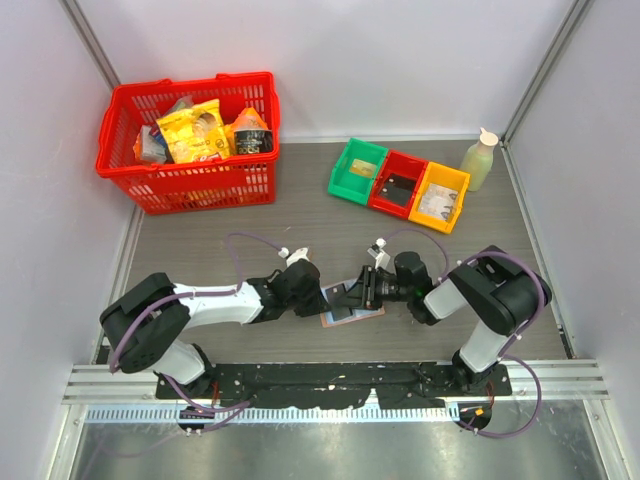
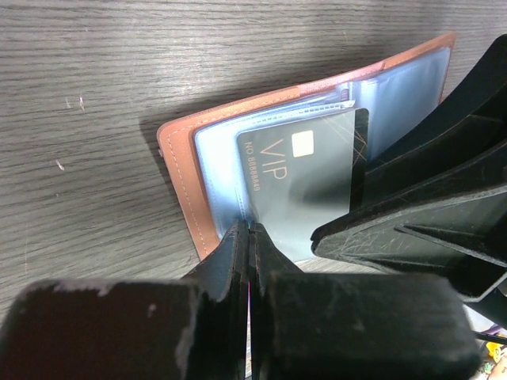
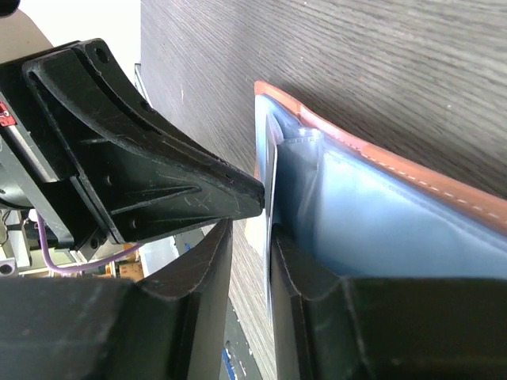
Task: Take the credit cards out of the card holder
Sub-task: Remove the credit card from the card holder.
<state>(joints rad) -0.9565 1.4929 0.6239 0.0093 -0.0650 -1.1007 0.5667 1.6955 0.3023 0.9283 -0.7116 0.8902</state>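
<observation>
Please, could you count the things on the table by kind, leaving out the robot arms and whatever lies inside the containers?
red basket: 1
small bins: 3 (green, red, yellow)
bottle: 1
card holder: 1
total: 6

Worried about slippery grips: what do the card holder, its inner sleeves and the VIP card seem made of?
The card holder: tan leather or faux leather, matte, stitched edge. The inner sleeves: pale blue translucent plastic, glossy, wrinkled. The VIP card: dark grey rigid plastic, probably, sheen and chip.
</observation>
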